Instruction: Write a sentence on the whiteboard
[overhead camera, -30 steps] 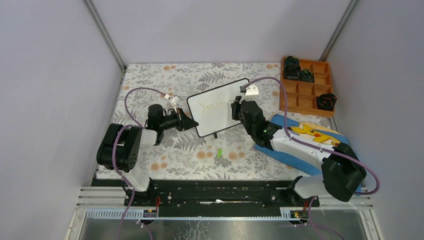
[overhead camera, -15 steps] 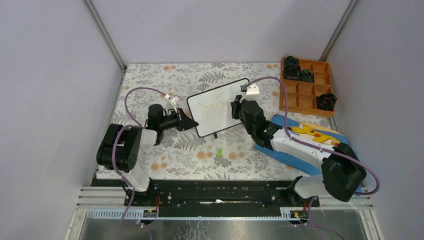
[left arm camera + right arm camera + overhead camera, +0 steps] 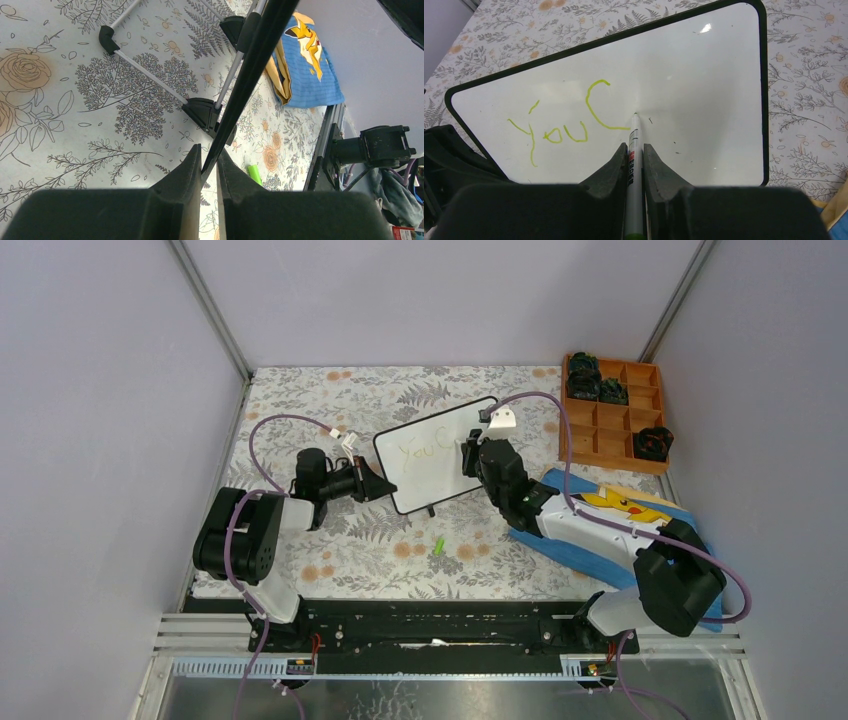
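The whiteboard [image 3: 440,454] stands tilted on its small black feet at the table's middle; its face [image 3: 694,85] fills the right wrist view. The sentence [image 3: 569,120] reads "You C" in thin light-green strokes. My right gripper [image 3: 635,150] is shut on a silver marker [image 3: 634,165]; the tip touches the board just right of the "C". My left gripper [image 3: 208,156] is shut on the whiteboard's black left edge [image 3: 250,65], seen edge-on. In the top view the left gripper [image 3: 372,485] is at the board's left side and the right gripper [image 3: 470,455] is at its face.
A green marker cap [image 3: 438,546] lies on the floral cloth in front of the board, also in the left wrist view [image 3: 255,175]. A wooden compartment tray [image 3: 612,412] with black parts stands back right. A blue Pikachu cloth [image 3: 620,510] lies under the right arm.
The right arm has shifted slightly, with the marker staying at the board near the "C". The left arm and the board have not moved.
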{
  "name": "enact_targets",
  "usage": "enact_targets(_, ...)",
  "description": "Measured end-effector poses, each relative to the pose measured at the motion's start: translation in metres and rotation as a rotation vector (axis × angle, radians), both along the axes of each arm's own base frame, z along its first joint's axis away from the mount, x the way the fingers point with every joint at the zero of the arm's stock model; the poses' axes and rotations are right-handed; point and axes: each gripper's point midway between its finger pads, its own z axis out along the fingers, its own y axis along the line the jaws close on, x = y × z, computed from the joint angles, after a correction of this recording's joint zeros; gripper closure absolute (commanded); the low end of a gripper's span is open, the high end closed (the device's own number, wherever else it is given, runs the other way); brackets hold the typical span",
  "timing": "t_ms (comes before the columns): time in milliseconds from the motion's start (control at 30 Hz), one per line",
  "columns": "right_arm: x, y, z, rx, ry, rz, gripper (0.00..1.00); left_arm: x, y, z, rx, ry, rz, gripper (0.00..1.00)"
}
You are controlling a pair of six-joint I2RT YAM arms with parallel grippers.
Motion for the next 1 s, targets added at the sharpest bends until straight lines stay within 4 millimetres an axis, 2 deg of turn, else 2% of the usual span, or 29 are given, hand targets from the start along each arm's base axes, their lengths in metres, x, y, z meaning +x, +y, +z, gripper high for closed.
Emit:
enact_targets(367,0.004,0.005,0.004,0.013,-0.011,0.01,1.0,0.0,-0.001,0.0,0.003,-0.002,-0.005,1.0)
enact_targets(667,0.001,0.013,0.003,0.019,0.001,0.059,1.0,0.0,-0.001,0.0,0.004,0.001,-0.005,1.0)
enact_targets(1000,-0.002,0.012,-0.003,0.005,0.019,0.066,1.0,0.001,-0.002,0.0,0.005,0.001,-0.005,1.0)
